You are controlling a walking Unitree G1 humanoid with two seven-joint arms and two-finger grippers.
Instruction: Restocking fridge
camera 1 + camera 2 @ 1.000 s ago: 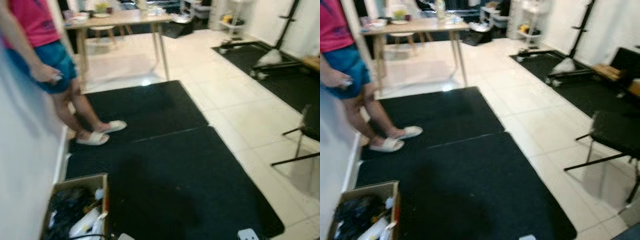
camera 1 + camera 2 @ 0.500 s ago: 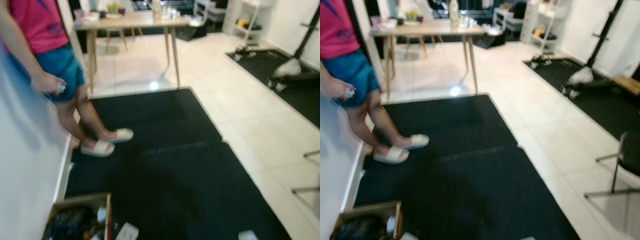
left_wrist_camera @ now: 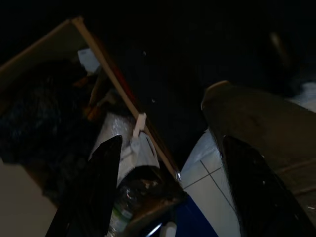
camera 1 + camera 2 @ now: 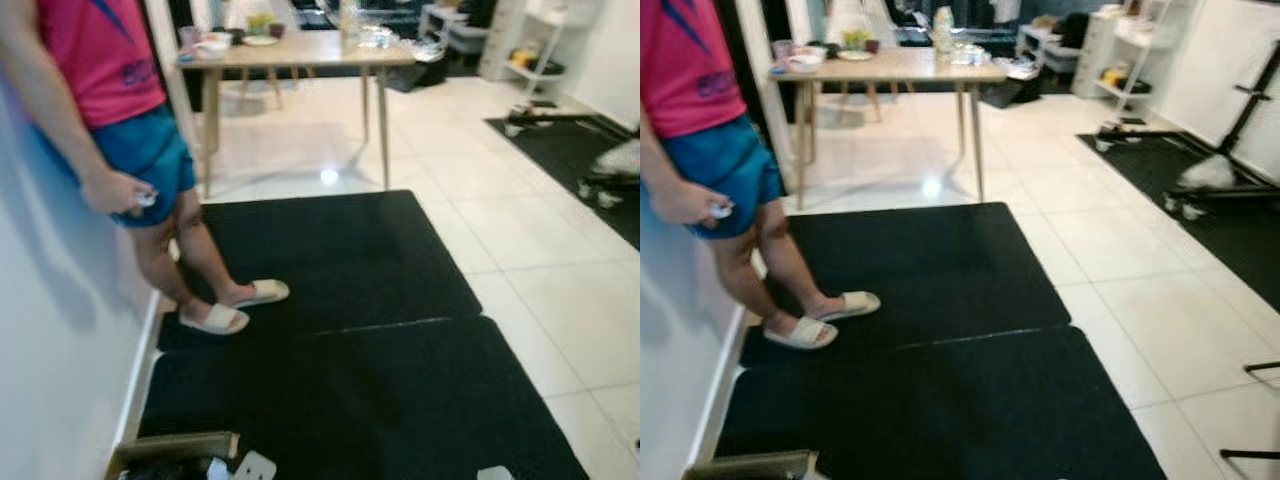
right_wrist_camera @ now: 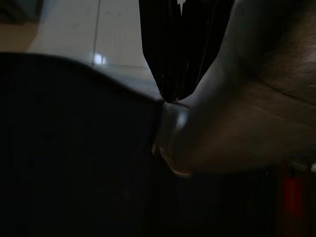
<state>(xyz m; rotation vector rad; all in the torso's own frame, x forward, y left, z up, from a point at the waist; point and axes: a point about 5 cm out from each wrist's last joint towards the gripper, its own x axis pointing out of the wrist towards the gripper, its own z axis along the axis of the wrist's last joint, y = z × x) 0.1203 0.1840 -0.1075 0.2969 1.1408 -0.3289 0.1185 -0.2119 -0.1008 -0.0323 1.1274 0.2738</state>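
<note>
Left gripper (image 3: 172, 139) hangs with its two black fingers (image 3: 101, 182) spread wide apart and holding nothing, over the near corner of a cardboard box (image 3: 106, 74) (the wrist view is dim, so detail is thin). Between the fingers, close to the wrist, lies a clear plastic bottle (image 3: 129, 197) with a greenish label. It seems to lie on its side with its long axis roughly along the box's wall. I cannot tell which end carries the cap.

In the head views the box's rim (image 4: 170, 445) sits at seven o'clock, on a black mat (image 4: 340, 260). A person (image 4: 110, 110) stands at ten o'clock and a wooden table (image 4: 300, 50) at twelve. No fridge is in sight.

Judging by this, the step is driving forward past the box, towards the table. Next I likely need to keep moving forward towards the table, leaving the box behind. The right gripper (image 5: 170, 74) hangs idle in shadow.
</note>
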